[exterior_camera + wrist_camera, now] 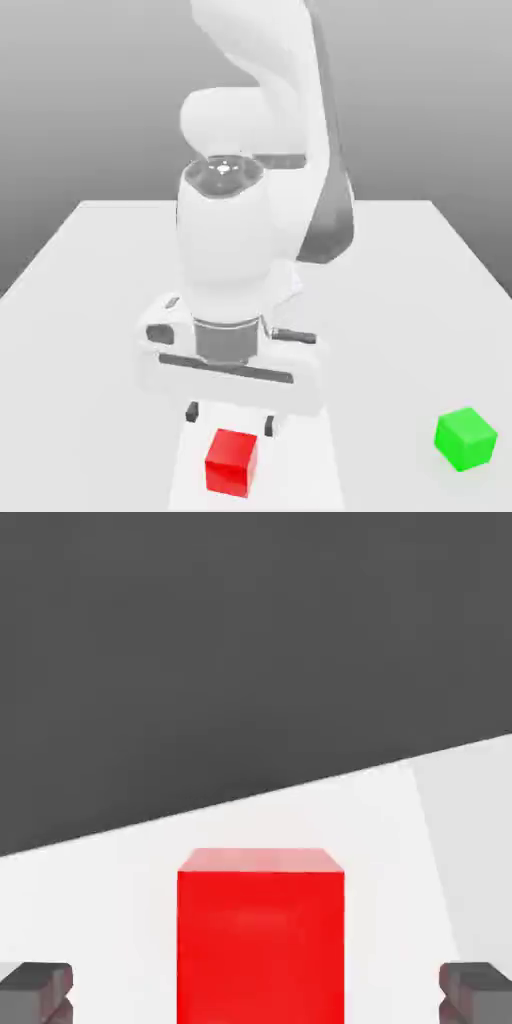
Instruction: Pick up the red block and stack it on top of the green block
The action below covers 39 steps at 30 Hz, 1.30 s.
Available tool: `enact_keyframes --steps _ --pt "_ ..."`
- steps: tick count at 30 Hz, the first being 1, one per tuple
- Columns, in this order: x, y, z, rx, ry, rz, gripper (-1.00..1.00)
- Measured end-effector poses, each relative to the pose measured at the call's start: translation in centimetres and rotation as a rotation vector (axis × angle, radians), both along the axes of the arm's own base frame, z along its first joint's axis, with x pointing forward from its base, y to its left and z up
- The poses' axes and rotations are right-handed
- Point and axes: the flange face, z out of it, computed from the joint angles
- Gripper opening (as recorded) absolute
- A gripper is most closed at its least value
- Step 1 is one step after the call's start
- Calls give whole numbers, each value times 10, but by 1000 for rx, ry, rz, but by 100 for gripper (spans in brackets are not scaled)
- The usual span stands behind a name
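In the exterior view the gripper (230, 418) hangs just above the red block (232, 462), which sits on the table (90, 260) near its front edge; the green block (466, 438) lies well apart at the red block's 3 o'clock. In the hand view the fingers (35, 990) are spread wide, with the red block (260, 937) centred between them. My advice: descend straight and close only once both pads flank its sides.

The red block (232, 462) has flat, matt faces without marks or texture, and the hand view shows the same even, unshiny red (260, 937). The green block (466, 438) is equally matt and plain. The desk (90, 300) is a smooth, dull white surface. The arm (235, 240) wears a smooth white shell with a soft gloss, a bright highlight at its joint cap. The tool (231, 418) has dark grey, matt fingers (35, 990).
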Motion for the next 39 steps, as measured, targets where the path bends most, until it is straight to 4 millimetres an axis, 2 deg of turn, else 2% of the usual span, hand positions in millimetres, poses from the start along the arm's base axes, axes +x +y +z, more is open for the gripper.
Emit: enact_keyframes --steps 1,2,9,14,15,19,24,25,26,28,29,35,37,39 --pt "-1 0 -13 0 1 0 0" --pt "-1 0 -23 0 1 0 -100" --pt "-1 0 -24 0 1 0 -100" --pt "-1 2 28 0 1 6 -100" --pt "1 19 35 1 2 67 -100" --pt "1 118 50 4 3 407 -100" --pt "-30 240 63 3 3 837 -100" --pt "-38 265 57 1 2 924 -100" --pt "-44 281 47 -1 2 981 -100" --pt "-49 293 22 -1 2 1024 -100" --pt "-51 295 13 -1 2 1031 100" --pt "-51 295 9 -1 2 1036 100" --pt "-51 297 23 -1 1 1037 100" --pt "-51 297 47 -2 1 1038 100"
